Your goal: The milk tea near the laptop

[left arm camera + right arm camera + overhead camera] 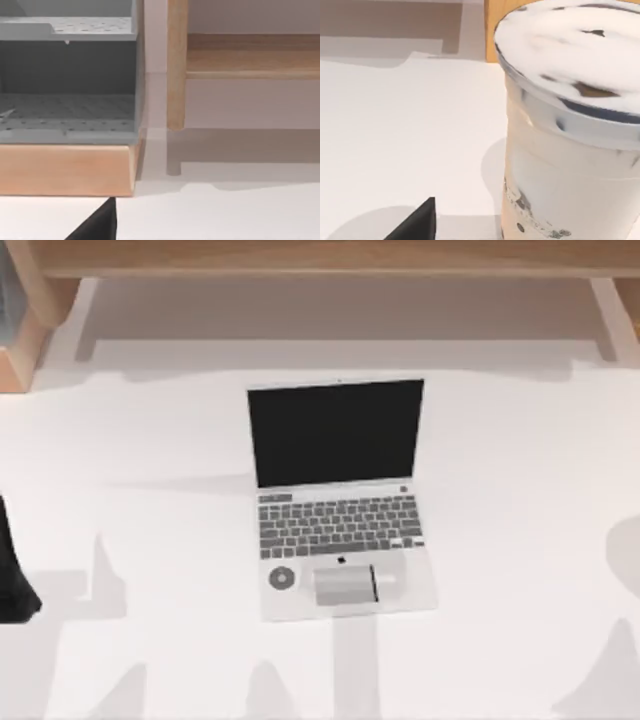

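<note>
Black, a wedge of the right gripper's finger juts in at the near edge of the right wrist view; whether the right jaws stand apart or together I cannot tell. Close in front of that tip stands the milk tea, upright on the white tabletop, its long axis vertical and its round whitish lid facing up. Finger and cup are apart, with bare tabletop between them. Dark specks show low down through the pale, translucent wall of the cup. Beyond the cup, open tabletop runs back to a wooden upright.

A like black tip of the left gripper's finger shows in the left wrist view, and again I cannot tell how the left jaws stand. Ahead of it, past bare tabletop, sits a wooden-based grey rack beside a wooden post.

From above, the laptop lies open at mid-tabletop, black screen toward the wooden shelf, trackpad nearest the front, round sticker just beside the trackpad. Wide clear tabletop flanks the laptop on both sides. A dark part of the left arm sits at the left edge, well apart from the laptop.
</note>
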### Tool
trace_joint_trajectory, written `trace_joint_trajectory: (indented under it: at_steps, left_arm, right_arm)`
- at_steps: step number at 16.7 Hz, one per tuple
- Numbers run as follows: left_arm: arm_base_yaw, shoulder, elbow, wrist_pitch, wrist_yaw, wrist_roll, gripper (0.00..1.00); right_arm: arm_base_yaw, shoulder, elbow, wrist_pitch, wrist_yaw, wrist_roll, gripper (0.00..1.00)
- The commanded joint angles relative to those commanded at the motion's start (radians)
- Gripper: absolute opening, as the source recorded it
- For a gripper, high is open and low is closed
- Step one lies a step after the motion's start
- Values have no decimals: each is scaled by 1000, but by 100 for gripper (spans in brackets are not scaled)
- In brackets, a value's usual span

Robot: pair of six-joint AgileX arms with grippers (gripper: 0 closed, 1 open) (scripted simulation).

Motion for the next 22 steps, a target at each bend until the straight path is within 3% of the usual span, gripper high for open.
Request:
trace_joint_trajectory:
  at_steps: [4,11,22]
  left_arm:
    - [0,0,0,0,0,0,100]
    - [0,0,0,0,0,0,100]
    - [0,0,0,0,0,0,100]
  right_arm:
    - [-96,123,8,70,-88,-33,100]
    - [-90,141,10,84,-83,-30,100]
    - [113,680,145,532,115,62,100]
